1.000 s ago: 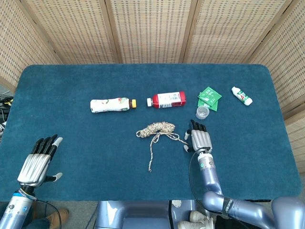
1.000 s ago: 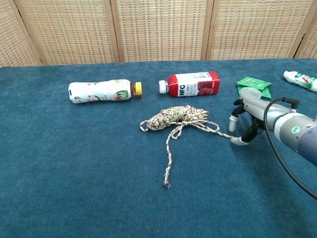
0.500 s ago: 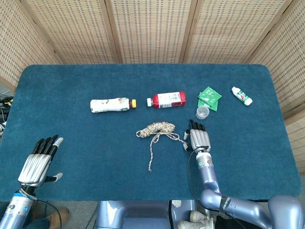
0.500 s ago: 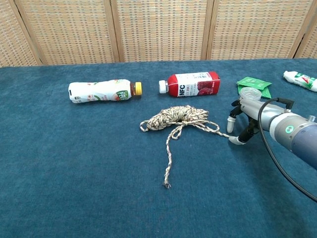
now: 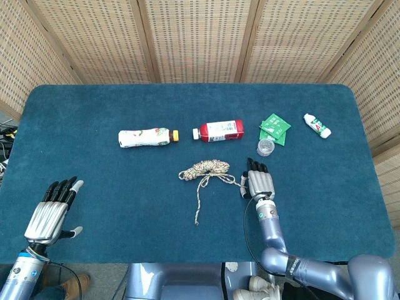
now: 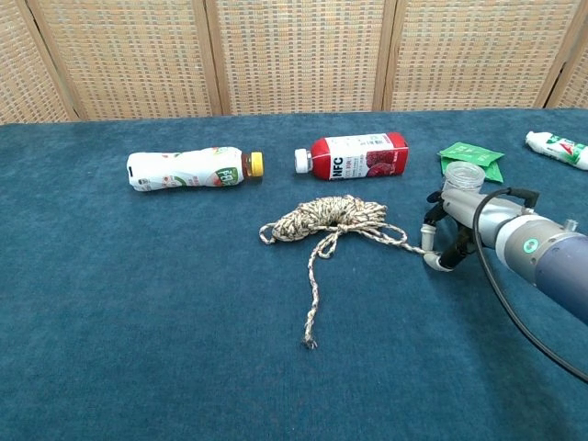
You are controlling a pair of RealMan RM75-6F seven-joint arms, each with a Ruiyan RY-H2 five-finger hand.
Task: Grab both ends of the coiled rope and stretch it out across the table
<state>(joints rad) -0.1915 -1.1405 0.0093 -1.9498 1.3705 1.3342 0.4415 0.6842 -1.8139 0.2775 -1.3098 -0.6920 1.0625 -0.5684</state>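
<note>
The speckled rope (image 5: 206,169) (image 6: 333,214) lies coiled at the table's middle. One loose end (image 5: 196,221) (image 6: 310,342) trails toward the front edge. The other end (image 6: 413,246) runs right to my right hand (image 5: 260,183) (image 6: 457,227). That hand hovers low over this end with its fingers apart, thumb and fingertips on either side of the rope; no grip shows. My left hand (image 5: 52,210) hovers open near the front left corner, far from the rope, and appears only in the head view.
Behind the coil lie a white bottle with a yellow cap (image 5: 147,136) (image 6: 188,170) and a red juice bottle (image 5: 219,130) (image 6: 356,156). A small clear cup (image 5: 265,147) (image 6: 462,176) stands just beyond my right hand. Green packets (image 5: 275,128) and a white tube (image 5: 317,125) lie further right.
My right hand has crept a little left, closer onto the rope's right end. The left hand and the rope have not moved.
</note>
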